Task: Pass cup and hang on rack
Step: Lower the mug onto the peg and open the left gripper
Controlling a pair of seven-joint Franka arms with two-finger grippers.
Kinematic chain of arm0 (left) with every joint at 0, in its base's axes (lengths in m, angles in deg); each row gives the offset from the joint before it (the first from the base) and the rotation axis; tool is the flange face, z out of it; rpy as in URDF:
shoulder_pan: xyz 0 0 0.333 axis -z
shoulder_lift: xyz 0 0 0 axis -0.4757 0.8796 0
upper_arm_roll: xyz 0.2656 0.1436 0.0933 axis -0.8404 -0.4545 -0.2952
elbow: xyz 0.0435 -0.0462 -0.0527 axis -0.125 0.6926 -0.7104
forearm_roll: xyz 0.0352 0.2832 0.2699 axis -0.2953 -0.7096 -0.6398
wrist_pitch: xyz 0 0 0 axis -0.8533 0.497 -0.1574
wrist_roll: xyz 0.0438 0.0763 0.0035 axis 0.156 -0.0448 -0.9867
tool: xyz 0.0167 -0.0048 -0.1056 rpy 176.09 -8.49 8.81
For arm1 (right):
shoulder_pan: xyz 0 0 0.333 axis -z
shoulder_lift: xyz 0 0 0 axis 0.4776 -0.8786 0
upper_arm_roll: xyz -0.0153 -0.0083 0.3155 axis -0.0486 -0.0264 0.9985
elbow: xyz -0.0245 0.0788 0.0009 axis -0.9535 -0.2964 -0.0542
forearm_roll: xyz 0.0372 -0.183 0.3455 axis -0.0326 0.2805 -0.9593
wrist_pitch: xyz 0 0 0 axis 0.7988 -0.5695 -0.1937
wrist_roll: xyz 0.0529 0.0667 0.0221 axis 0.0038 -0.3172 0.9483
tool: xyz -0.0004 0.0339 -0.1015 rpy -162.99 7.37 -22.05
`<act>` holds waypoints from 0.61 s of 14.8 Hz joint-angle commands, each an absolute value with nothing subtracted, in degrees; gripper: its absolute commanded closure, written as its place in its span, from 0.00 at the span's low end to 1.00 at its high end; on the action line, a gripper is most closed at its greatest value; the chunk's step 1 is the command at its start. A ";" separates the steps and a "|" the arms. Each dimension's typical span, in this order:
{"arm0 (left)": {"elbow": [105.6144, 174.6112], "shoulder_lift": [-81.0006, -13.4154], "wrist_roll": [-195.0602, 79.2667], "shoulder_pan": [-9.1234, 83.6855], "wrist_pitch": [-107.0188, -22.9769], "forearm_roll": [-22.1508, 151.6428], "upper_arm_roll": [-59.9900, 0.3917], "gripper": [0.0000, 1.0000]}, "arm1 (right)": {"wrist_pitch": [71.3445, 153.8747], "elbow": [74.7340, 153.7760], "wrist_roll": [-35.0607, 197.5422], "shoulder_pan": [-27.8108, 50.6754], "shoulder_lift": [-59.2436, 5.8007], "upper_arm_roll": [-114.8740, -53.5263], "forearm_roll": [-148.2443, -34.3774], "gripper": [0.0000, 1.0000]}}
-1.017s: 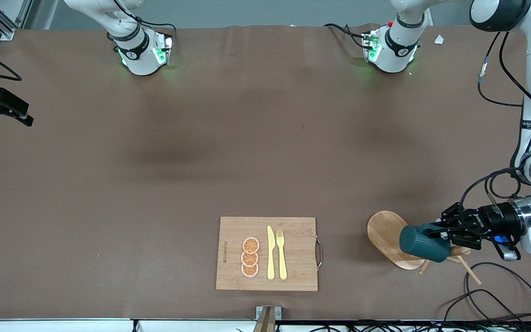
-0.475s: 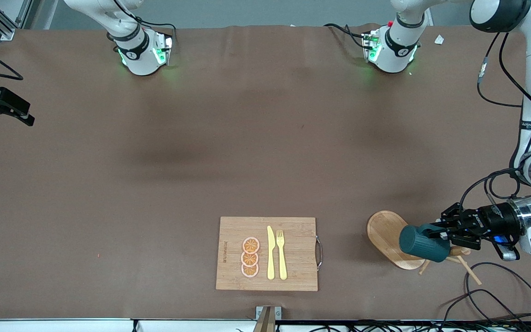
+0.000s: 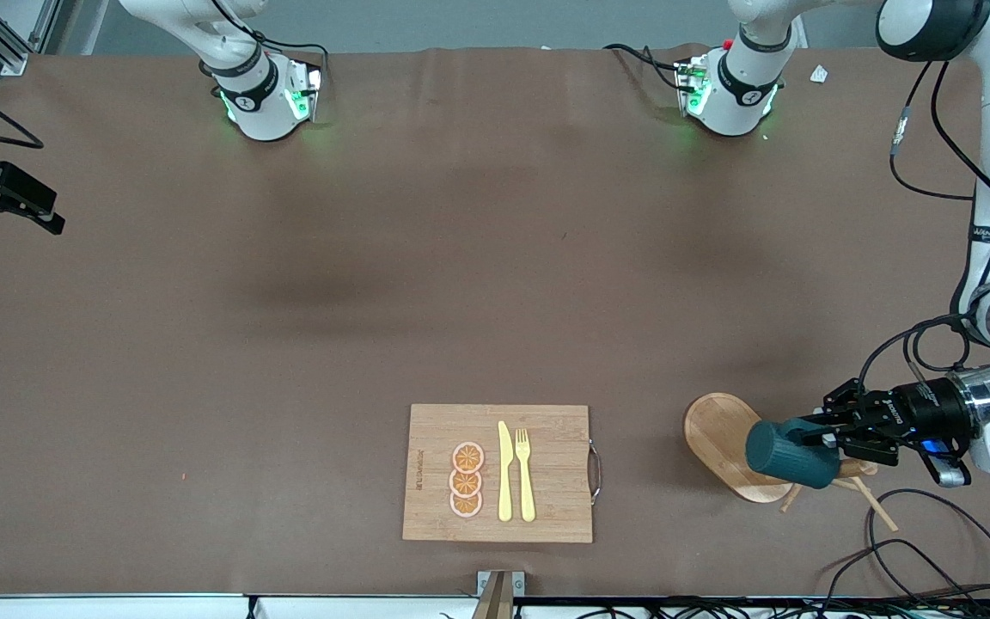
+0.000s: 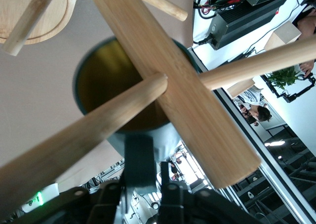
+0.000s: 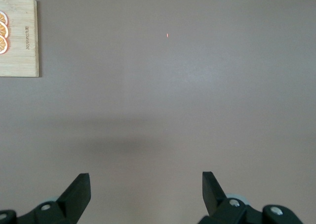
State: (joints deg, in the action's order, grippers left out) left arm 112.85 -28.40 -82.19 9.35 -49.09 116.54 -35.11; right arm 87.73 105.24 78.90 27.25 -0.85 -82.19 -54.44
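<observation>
Since the earlier frames my left gripper (image 3: 823, 437) has carried the cup (image 3: 791, 453) only a trace toward the left arm's end of the bench (image 3: 289, 344); the cup has otherwise kept its place over the rack (image 3: 731, 447). I judge this a fine alignment: the handover is done and the hanging is under way but unfinished. My left gripper is starting to open around the cup's handle, the cup lying on its side in the air. In the left wrist view a peg (image 4: 84, 135) crosses the cup's open mouth (image 4: 113, 85) beside the central post (image 4: 173, 80); whether the handle has caught a peg I cannot tell.

Counts, near to far: one cutting board (image 3: 426, 507) bearing three orange slices (image 3: 467, 480), one knife (image 3: 504, 471) and one fork (image 3: 525, 473); one rack; one cup; two arm bases. My right gripper (image 5: 146, 190) waits spread wide and empty above bare bench.
</observation>
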 commanded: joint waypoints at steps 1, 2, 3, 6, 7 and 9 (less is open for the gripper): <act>112.38 -28.35 -80.37 9.60 -48.64 117.89 -34.85 0.03 | 88.13 106.64 77.97 27.12 0.70 -81.83 -53.67 0.00; 112.30 -28.62 -78.27 9.51 -48.56 117.89 -34.85 0.00 | 88.22 106.55 77.97 27.12 0.70 -81.83 -53.67 0.00; 112.29 -28.71 -77.38 9.51 -48.38 117.89 -34.77 0.00 | 88.22 106.55 77.97 27.12 0.70 -81.83 -53.76 0.00; 112.29 -29.76 -77.64 9.69 -48.21 117.54 -34.41 0.00 | 88.13 106.55 77.97 27.12 0.70 -81.74 -53.67 0.00; 112.38 -31.24 -77.46 9.77 -48.21 117.19 -34.15 0.00 | 88.13 106.55 77.97 27.12 0.70 -81.74 -53.67 0.00; 112.47 -33.36 -77.81 10.82 -48.12 114.14 -33.89 0.00 | 88.13 106.55 77.97 27.12 0.70 -81.74 -53.67 0.00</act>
